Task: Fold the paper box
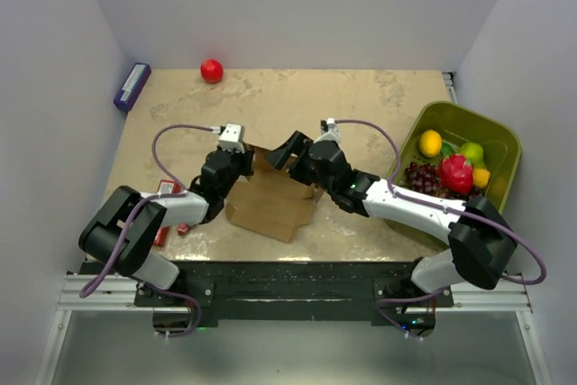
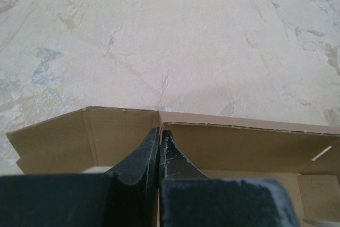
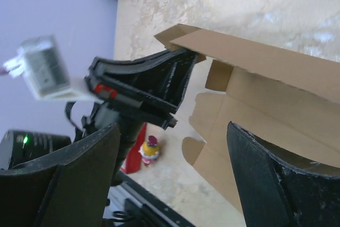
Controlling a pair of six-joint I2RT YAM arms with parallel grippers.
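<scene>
Paper box: the paper box (image 1: 270, 203) lies near the middle of the worktop (image 1: 361, 96), towards its near edge, between the two arms. It is plain brown cardboard, partly raised, with some walls upright and some flaps spread flat.
Box from the left wrist: one upright wall (image 2: 239, 144) runs across the view, with a seam where two panels meet and a small slot near its right end.
Left hand: the left hand (image 1: 250, 163) is at the box's far left corner. Its fingers (image 2: 175, 158) are pressed together, pinching a thin cardboard panel at the seam, and a sliver of brown shows between them.
Left hand from the right wrist: its dark fingertips (image 3: 178, 65) meet the box (image 3: 276, 73) at a raised corner.
Right hand: the right hand (image 1: 297, 167) is spread wide above the box's far right side and holds nothing. Its two fingers (image 3: 265, 179) stand well apart with the cardboard ahead of them. Whether either one touches the box cannot be told.
Worktop's far edge: a red ball (image 1: 212, 70) sits near the back wall, and a small purple box (image 1: 132, 86) lies in the far left corner.
Left side: a red flat pack (image 1: 167, 188) lies just beside the left arm, with a small bottle-like item (image 3: 150, 150) next to it.
Right side: a green basket (image 1: 505, 146) holds a lemon (image 1: 431, 142), dark grapes (image 1: 419, 176) and other fruit.
</scene>
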